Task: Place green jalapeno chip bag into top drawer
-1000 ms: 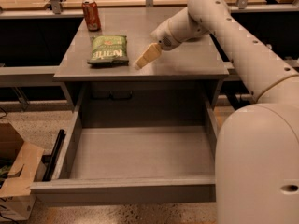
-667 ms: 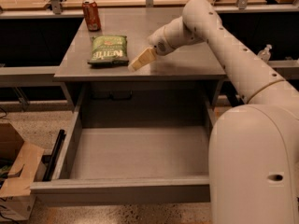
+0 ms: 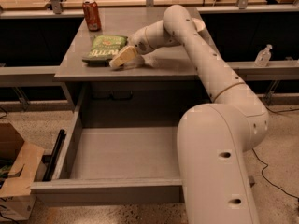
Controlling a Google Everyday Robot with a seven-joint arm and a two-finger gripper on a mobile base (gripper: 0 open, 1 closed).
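The green jalapeno chip bag [image 3: 104, 48] lies flat on the grey table [image 3: 173, 64], left of centre. My gripper [image 3: 119, 59] is low over the table, its pale fingertips touching or just short of the bag's right front corner. The bag is not held. The top drawer [image 3: 126, 157] is pulled out wide below the table front, its flat grey bottom bare. My white arm reaches from the lower right across the drawer's right side and hides that part of it.
A red soda can [image 3: 91, 14] stands at the table's back left, behind the bag. A cardboard box [image 3: 14, 171] sits on the floor left of the drawer. A small clear bottle [image 3: 262, 56] stands on a ledge at the right.
My gripper has moved left across the table, from a gap to the bag's right up to the bag's right front corner. The bag has shifted a little left and turned; the can has not moved.
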